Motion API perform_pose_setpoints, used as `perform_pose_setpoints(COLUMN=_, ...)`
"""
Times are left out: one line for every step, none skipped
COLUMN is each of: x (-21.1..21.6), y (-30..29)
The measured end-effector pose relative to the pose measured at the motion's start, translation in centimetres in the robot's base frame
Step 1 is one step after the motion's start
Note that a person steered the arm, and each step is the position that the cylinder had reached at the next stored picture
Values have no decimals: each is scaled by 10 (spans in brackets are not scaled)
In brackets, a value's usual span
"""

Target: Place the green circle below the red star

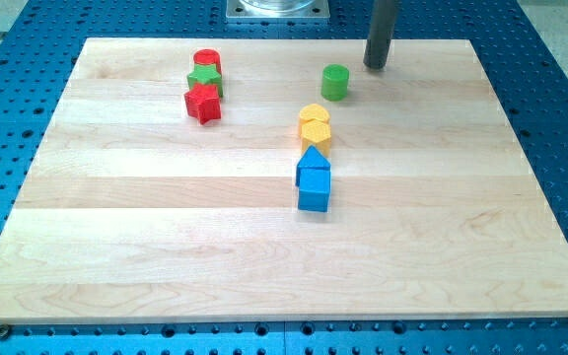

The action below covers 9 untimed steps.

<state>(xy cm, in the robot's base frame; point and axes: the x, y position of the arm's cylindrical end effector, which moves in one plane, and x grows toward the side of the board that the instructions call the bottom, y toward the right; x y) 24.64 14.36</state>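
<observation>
One green circle (335,82) stands near the top of the surface (116,266), well apart from the red star (203,103) at the view's left. My tip (375,67) is just beside the circle, up and to the view's right, not touching it. The tool is a plain rod with nothing to open and it holds nothing. I judge the approach step is in hand; next the push must go left and downward, clear of the yellow blocks (314,127).
</observation>
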Motion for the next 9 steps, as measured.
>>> perform_pose_setpoints(x=25, y=-24)
perform_pose_setpoints(x=25, y=-63)
perform_pose_setpoints(x=25, y=-88)
perform_pose_setpoints(x=25, y=-65)
perform_pose_setpoints(x=28, y=-30)
perform_pose_setpoints(x=43, y=-24)
perform_pose_setpoints(x=54, y=-44)
perform_pose_setpoints(x=50, y=-75)
perform_pose_setpoints(x=47, y=-87)
